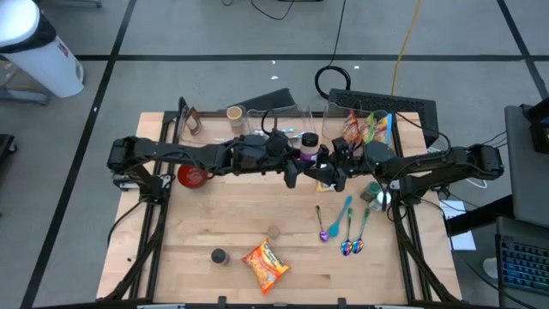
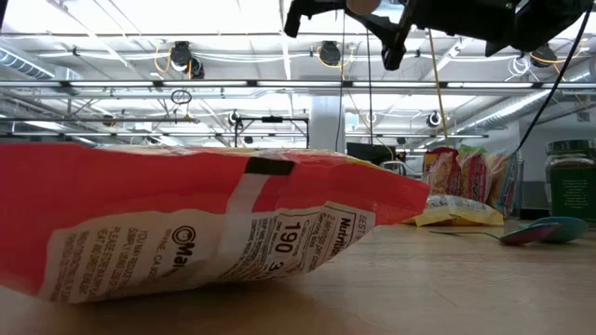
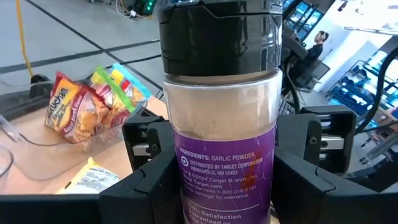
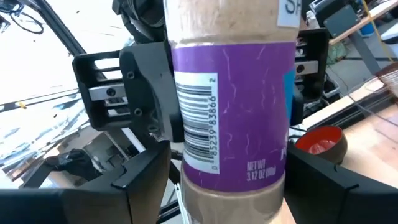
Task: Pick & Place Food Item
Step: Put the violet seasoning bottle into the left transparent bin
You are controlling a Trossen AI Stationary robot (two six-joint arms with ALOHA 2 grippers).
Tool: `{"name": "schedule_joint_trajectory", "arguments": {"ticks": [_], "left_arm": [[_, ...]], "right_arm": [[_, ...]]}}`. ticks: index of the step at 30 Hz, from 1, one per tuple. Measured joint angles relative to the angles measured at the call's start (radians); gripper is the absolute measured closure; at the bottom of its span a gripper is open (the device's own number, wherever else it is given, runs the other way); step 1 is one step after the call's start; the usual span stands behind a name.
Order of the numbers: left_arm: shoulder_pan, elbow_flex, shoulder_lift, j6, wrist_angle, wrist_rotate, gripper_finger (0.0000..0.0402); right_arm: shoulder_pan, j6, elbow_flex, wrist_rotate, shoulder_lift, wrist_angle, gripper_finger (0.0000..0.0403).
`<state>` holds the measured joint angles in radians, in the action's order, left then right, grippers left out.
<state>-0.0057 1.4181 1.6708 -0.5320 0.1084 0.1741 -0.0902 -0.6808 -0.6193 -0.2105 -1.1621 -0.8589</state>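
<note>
Garlic powder jar [image 3: 221, 118], raised above the table [image 1: 214, 223], is gripped by the left gripper alone, apparently mid-handover. Left gripper [image 3: 217, 186] clamps its body; right gripper [image 4: 217, 186] is around it but not yet closed, jaws partly spread.

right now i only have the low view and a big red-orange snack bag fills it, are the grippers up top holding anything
observer: yes, a clear garlic powder jar with a purple label and black lid is held up in the air.
operator: which gripper has it
observer: the left gripper. The right gripper is around it from the opposite side but not yet closed.
operator: where does that bag sit on the table
observer: the snack bag lies near the front edge of the wooden table, well clear of both grippers.
</note>
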Motion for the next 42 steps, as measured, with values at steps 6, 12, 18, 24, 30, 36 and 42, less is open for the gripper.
{"name": "schedule_joint_trajectory", "arguments": {"ticks": [6,12,18,24,30,36,42], "left_arm": [[0.001,0.0,0.004,0.001,-0.004,-0.014,0.0192],[0.003,-0.001,0.004,0.001,-0.006,-0.017,0.0192],[0.008,-0.001,0.004,0.005,-0.005,-0.027,0.0192],[0.01,-0.001,0.004,0.006,-0.003,-0.036,0.0192],[0.016,-0.001,0.004,0.005,-0.005,-0.05,0.0192],[0.047,-0.001,0.004,-0.033,-0.008,-0.142,0.0177],[0.071,-0.001,0.003,-0.063,0.016,-0.228,0.0135]], "right_arm": [[0.0,-0.007,0.0,-0.004,0.001,0.016,0.014],[0.0,-0.004,0.0,-0.023,0.001,0.043,0.0173],[0.0,0.008,0.0,-0.024,0.001,0.046,0.0209],[0.0,0.01,-0.001,-0.026,0.001,0.047,0.0209],[0.0,0.011,-0.001,-0.027,0.001,0.048,0.0212],[0.0,0.008,-0.001,-0.026,0.001,0.049,0.021],[0.001,0.015,-0.001,-0.046,0.001,0.052,0.0213]]}}
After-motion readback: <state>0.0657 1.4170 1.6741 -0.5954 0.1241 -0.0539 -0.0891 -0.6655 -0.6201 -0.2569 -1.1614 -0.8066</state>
